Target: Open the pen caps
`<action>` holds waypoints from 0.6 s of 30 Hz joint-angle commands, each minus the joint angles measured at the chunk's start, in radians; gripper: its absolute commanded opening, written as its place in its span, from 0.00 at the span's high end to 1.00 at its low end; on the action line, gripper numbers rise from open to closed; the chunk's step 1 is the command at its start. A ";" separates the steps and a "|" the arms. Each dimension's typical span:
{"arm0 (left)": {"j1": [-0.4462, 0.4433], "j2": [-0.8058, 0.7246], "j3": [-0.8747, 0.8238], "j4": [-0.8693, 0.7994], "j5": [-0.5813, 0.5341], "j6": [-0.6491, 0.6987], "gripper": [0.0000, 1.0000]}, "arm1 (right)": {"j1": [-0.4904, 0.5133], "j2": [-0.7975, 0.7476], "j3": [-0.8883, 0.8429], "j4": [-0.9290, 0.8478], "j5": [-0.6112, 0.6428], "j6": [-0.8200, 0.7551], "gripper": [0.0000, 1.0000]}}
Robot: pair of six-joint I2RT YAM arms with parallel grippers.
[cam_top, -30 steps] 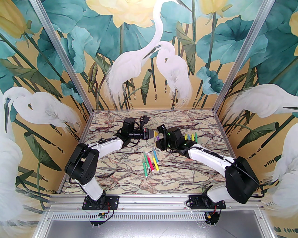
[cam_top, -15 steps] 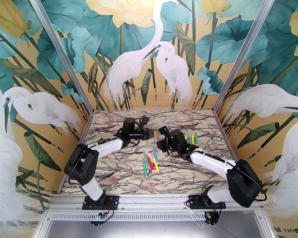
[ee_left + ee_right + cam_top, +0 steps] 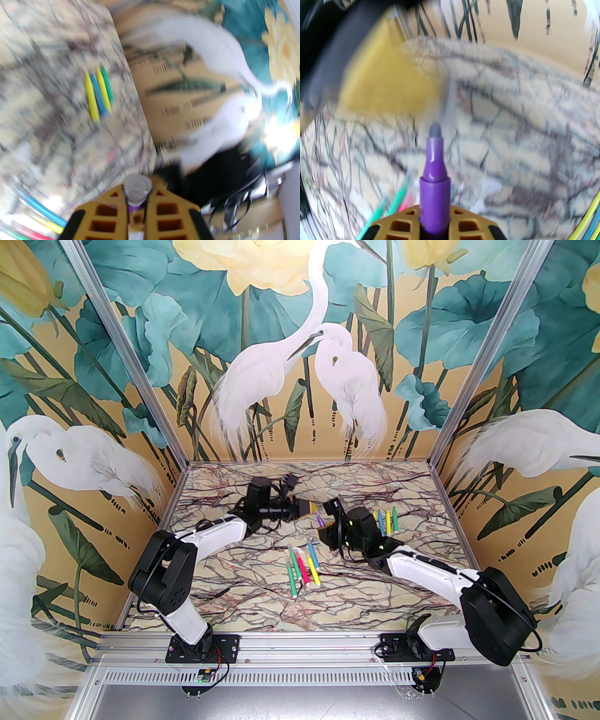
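My left end effector pinches a clear pen cap. My right end effector grips the purple pen, tip bare, at 4 o'clock from that cap, above the tabletop.

Pinched between the left fingers: a clear cap, pulled off. Clamped in the right fingers: a purple pen, tip bare. Right of those fingers, four uncapped pens lying side by side; nearer than both, a cluster of capped pens.
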 commanded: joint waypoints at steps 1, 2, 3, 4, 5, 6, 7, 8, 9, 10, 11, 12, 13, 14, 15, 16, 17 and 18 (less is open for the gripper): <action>0.029 -0.035 0.044 0.072 -0.089 -0.039 1.00 | 0.004 -0.025 -0.036 -0.075 -0.031 -0.027 1.00; 0.030 -0.035 0.044 0.075 -0.090 -0.043 1.00 | 0.004 -0.029 -0.042 -0.074 -0.030 -0.027 1.00; 0.030 -0.035 0.044 0.076 -0.090 -0.045 1.00 | 0.004 -0.033 -0.046 -0.074 -0.025 -0.027 1.00; 0.031 -0.035 0.047 0.074 -0.088 -0.044 1.00 | 0.004 -0.036 -0.050 -0.074 -0.022 -0.026 1.00; 0.031 -0.034 0.051 0.068 -0.081 -0.041 1.00 | 0.002 -0.041 -0.054 -0.073 -0.016 -0.023 1.00; 0.034 -0.032 0.059 0.050 -0.073 -0.031 1.00 | -0.001 -0.046 -0.055 -0.070 -0.015 -0.017 1.00; 0.035 -0.034 0.068 0.022 -0.073 -0.012 1.00 | -0.007 -0.051 -0.055 -0.069 -0.009 -0.007 1.00; 0.036 -0.039 0.078 -0.041 -0.086 0.025 1.00 | -0.013 -0.054 -0.054 -0.068 0.007 0.005 1.00; 0.036 -0.043 0.087 -0.097 -0.097 0.060 1.00 | -0.019 -0.056 -0.051 -0.075 0.028 0.013 1.00; 0.037 -0.049 0.100 -0.168 -0.118 0.101 1.00 | -0.025 -0.055 -0.038 -0.094 0.062 0.020 1.00; 0.036 -0.054 0.111 -0.232 -0.135 0.140 1.00 | -0.030 -0.050 -0.023 -0.116 0.100 0.029 1.00; 0.037 -0.056 0.127 -0.307 -0.154 0.191 1.00 | -0.039 -0.041 -0.007 -0.138 0.135 0.036 1.00; 0.036 -0.057 0.142 -0.386 -0.180 0.237 1.00 | -0.051 -0.029 0.010 -0.159 0.162 0.045 1.00; 0.037 -0.058 0.153 -0.442 -0.197 0.271 1.00 | -0.062 -0.017 0.026 -0.173 0.181 0.058 1.00; 0.037 -0.057 0.165 -0.507 -0.225 0.309 1.00 | -0.074 -0.004 0.038 -0.182 0.188 0.067 1.00; 0.037 -0.056 0.175 -0.564 -0.248 0.345 1.00 | -0.085 0.008 0.050 -0.186 0.204 0.081 1.00; 0.036 -0.056 0.182 -0.610 -0.269 0.373 1.00 | -0.094 0.023 0.062 -0.193 0.221 0.097 1.00; 0.036 -0.055 0.190 -0.660 -0.294 0.402 1.00 | -0.102 0.035 0.073 -0.199 0.234 0.109 1.00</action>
